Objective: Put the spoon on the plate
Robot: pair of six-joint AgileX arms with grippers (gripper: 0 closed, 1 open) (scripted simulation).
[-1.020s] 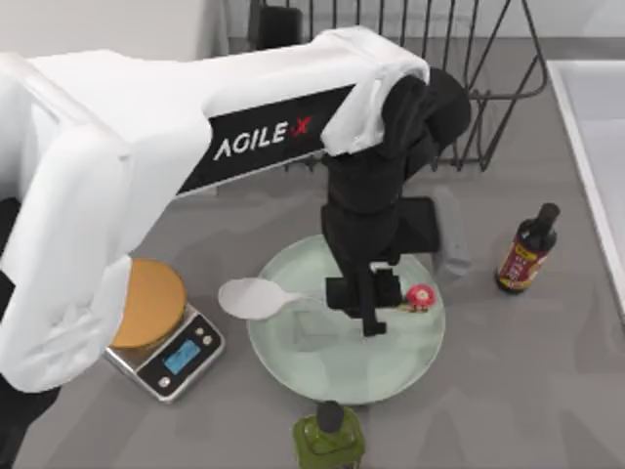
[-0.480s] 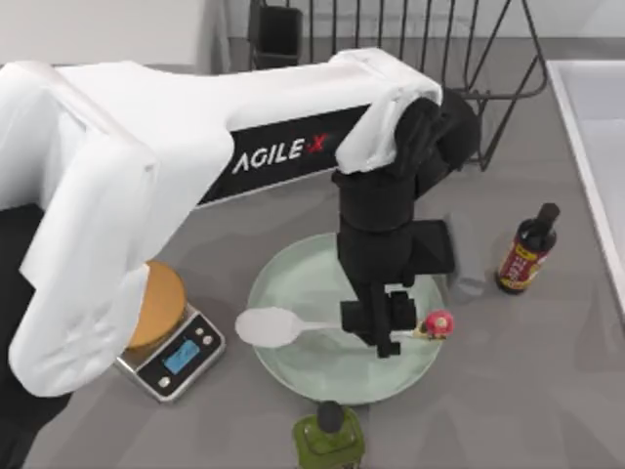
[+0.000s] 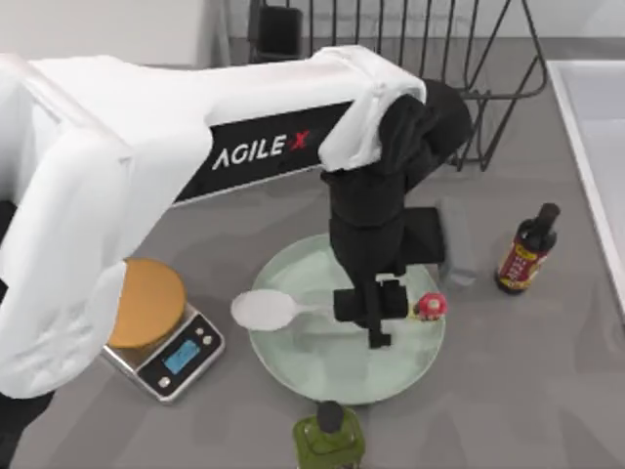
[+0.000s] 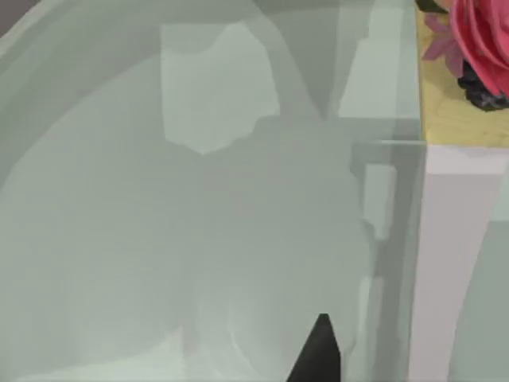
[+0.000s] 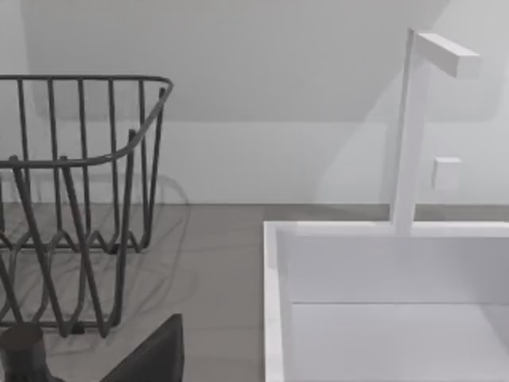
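Observation:
The pale green plate [image 3: 322,366] lies at the table's middle front. My left gripper [image 3: 376,311] hangs over it, shut on the thin handle of the white spoon [image 3: 262,310]. The spoon lies crosswise over the plate. Its oval bowl juts past the plate's left rim and its red charm [image 3: 430,305] sits near the right rim. Whether the spoon touches the plate I cannot tell. The left wrist view shows the plate's glossy surface [image 4: 119,239], the white handle [image 4: 453,263] and the charm end [image 4: 477,48]. My right arm is parked by the sink.
A silver scale [image 3: 181,359] topped with an orange disc [image 3: 146,303] stands left of the plate. A green bottle [image 3: 329,440] stands at its front rim and a dark sauce bottle [image 3: 527,249] to its right. Behind is a wire rack [image 3: 430,59], with a white sink [image 3: 596,127] far right.
The left gripper carried the spoon to the right and toward the front, then back a little to the left and rear. The spoon stayed in its grip throughout.

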